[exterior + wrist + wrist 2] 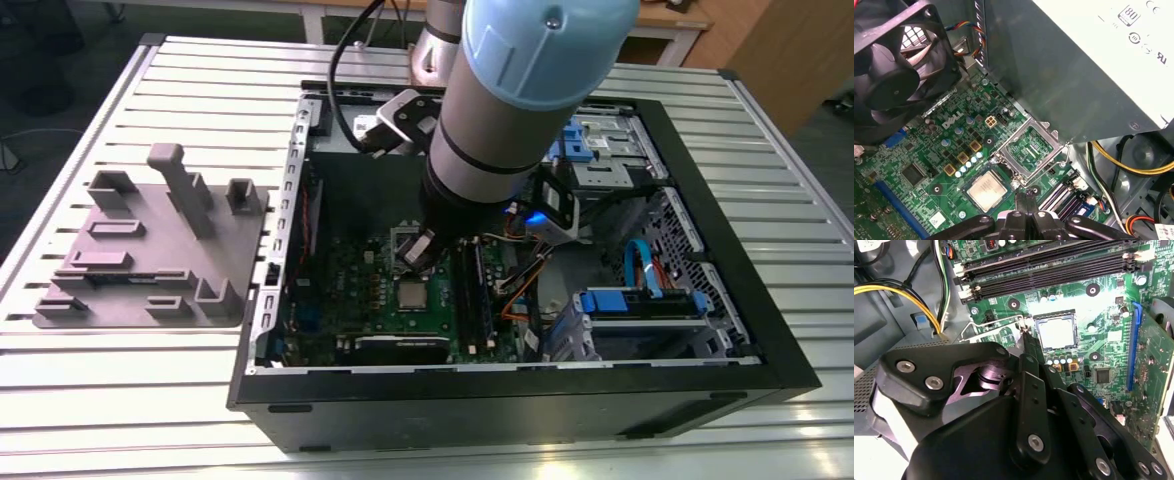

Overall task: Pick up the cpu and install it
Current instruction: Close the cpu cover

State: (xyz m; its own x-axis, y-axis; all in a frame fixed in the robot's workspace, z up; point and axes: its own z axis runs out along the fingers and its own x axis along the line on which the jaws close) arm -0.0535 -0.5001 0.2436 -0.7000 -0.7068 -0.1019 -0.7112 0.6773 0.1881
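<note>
Black linked hand [1025, 200], fingers pressed together and holding nothing, hovers beside the seated silvery square cpu [987, 189]; apparently the hinged socket frame [1030, 150] stands open; close squarely.

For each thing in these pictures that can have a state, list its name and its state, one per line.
cpu: seated flat in its socket, uncovered.
socket cover frame: swung open, standing up beside the cpu.
pincer: shut, empty, tips right by the socket edge.
computer case: lying on its side, panel off.
fan: not visibly spinning.
</note>
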